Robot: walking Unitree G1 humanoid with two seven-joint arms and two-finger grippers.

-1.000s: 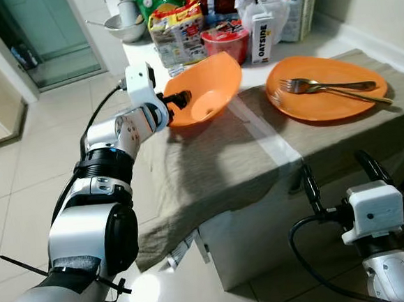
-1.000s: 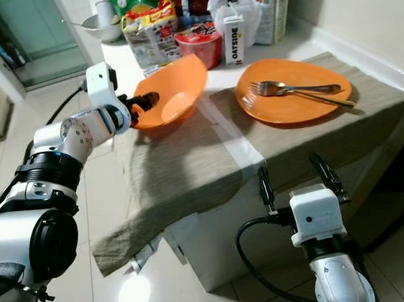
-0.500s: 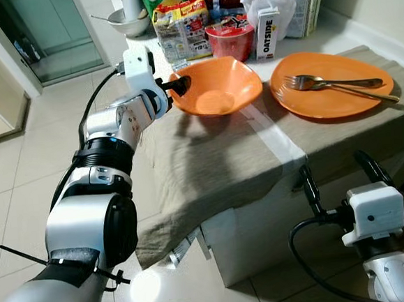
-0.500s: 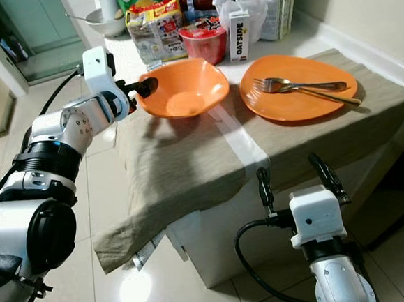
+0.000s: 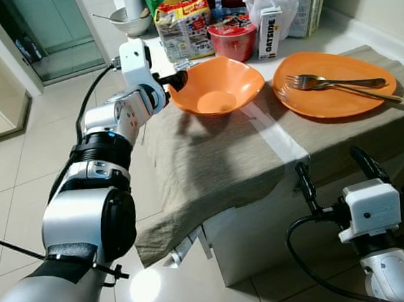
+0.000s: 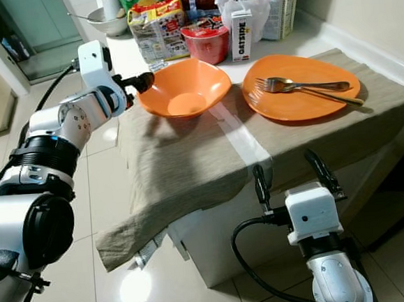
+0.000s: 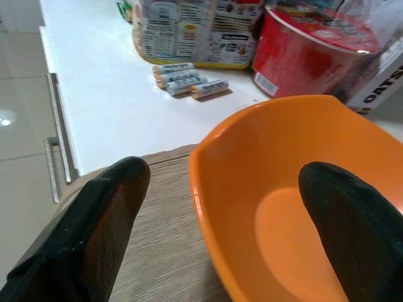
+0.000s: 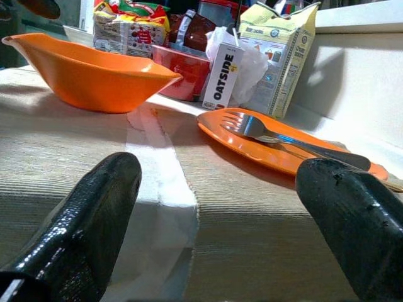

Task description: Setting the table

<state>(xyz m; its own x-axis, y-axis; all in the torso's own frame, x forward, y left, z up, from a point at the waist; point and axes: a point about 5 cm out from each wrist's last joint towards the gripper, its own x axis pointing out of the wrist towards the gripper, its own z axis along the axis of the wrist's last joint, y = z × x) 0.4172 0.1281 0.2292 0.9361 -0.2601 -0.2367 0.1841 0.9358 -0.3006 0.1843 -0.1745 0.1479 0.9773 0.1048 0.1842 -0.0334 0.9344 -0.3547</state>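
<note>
Since the frames a second earlier, the orange bowl (image 5: 216, 85) had gone from steeply tilted in the left hand's grip to sitting level on the cloth-covered worktop (image 5: 216, 157), and the left hand (image 5: 176, 79) had let go, its fingers parted about the bowl's near rim. From the head views, the bowl stood just beside the orange plate (image 5: 333, 85), which carried a fork (image 5: 316, 83); behind them on the bare white counter were a red tub (image 5: 232, 37), an Oatside carton (image 5: 270, 32) and snack packets (image 5: 183, 26). The right hand (image 5: 333, 175) hung low in front of the worktop edge, fingers spread and empty. The left wrist view showed one black finger (image 7: 104, 214) outside the bowl over the cloth and the other (image 7: 352, 220) over the bowl's hollow, neither seeming to press the rim, with four small batteries (image 7: 186, 80) lying beyond. The right wrist view looked across the cloth at bowl and plate between two parted fingers (image 8: 94, 214). The bowl's placing looked done; the left arm would probably need only to draw back.
</note>
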